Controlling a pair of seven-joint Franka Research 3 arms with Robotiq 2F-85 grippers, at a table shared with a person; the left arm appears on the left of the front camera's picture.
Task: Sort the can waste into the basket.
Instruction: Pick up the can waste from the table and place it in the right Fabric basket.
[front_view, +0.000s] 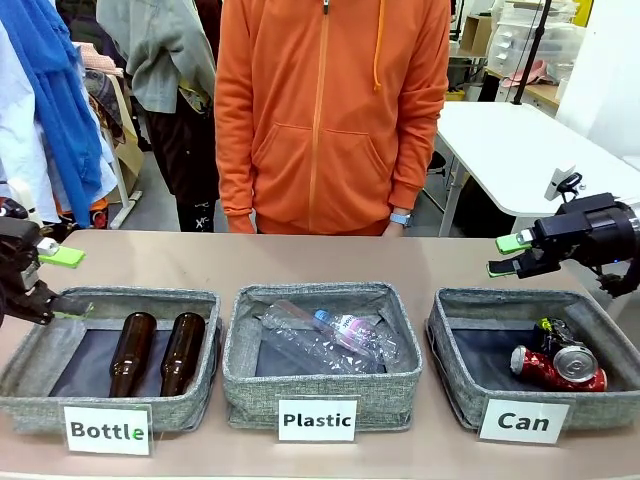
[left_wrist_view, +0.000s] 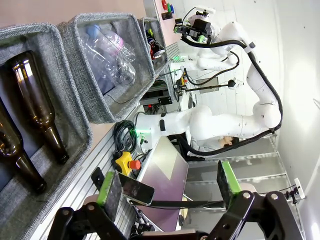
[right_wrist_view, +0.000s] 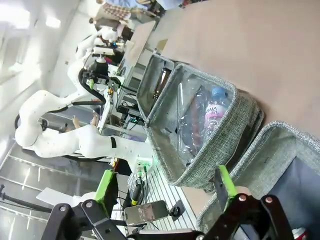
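Note:
The basket (front_view: 455, 385), a grey fabric bin labelled "Can", stands at the right of the front row. Inside it lie a red can (front_view: 560, 368) with a silver top, on its side, and a crushed dark can (front_view: 550, 330) just behind it. My right gripper (front_view: 510, 254) hovers open above the basket's far left corner, nothing between its green pads. In the right wrist view the open right gripper (right_wrist_view: 165, 187) has the basket's wall (right_wrist_view: 265, 145) at lower right. My left gripper (front_view: 60, 283) is open and empty over the far left bin, as the left wrist view (left_wrist_view: 169, 186) also shows.
The "Bottle" bin (front_view: 30, 385) holds two brown glass bottles (front_view: 130, 352). The "Plastic" bin (front_view: 245, 385) holds clear plastic bottles (front_view: 320, 338). A person in an orange hoodie (front_view: 330, 110) stands at the far edge. Bare tabletop lies behind the bins.

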